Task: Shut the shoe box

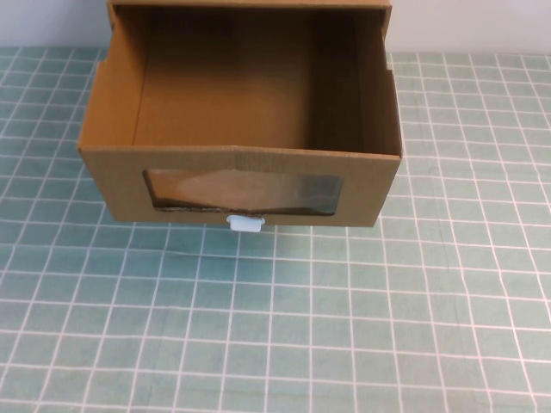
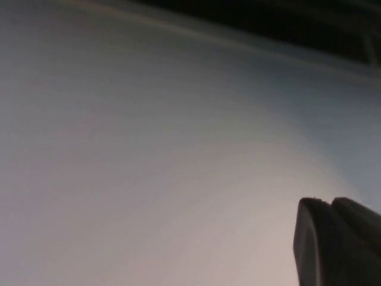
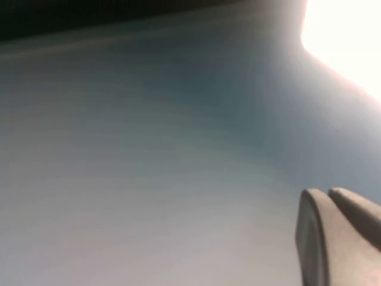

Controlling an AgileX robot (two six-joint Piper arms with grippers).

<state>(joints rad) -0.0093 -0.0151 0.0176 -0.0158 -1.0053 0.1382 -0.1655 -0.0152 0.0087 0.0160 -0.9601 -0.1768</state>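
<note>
Green mat [image 1: 362,327] with white grid lines fills the part of the table closest to the high camera, and nothing sits on that part. Behind it, at the far side of the table and a little to the left of the middle, stands the shoe box [image 1: 241,129]. It is made of brown cardboard and works like a drawer. The drawer part is pulled out toward the camera, so you can look down into it, and it is bare brown inside. Its front panel has a clear window [image 1: 243,191] shaped like a long rectangle. Just under the window, at the bottom edge of the panel, is a small white tab handle [image 1: 244,225]. The outer sleeve [image 1: 250,4] of the box shows only as a strip at the far edge. Neither arm shows in the high view, so both are well away from the box. In the left wrist view, a dark bit of the left gripper [image 2: 336,244] pokes in at one corner in front of a plain pale surface. In the right wrist view, a grey bit of the right gripper [image 3: 336,235] shows the same way, with a bright glare in another corner. I cannot tell if either one is open or closed, and the box is not seen near either one.
</note>
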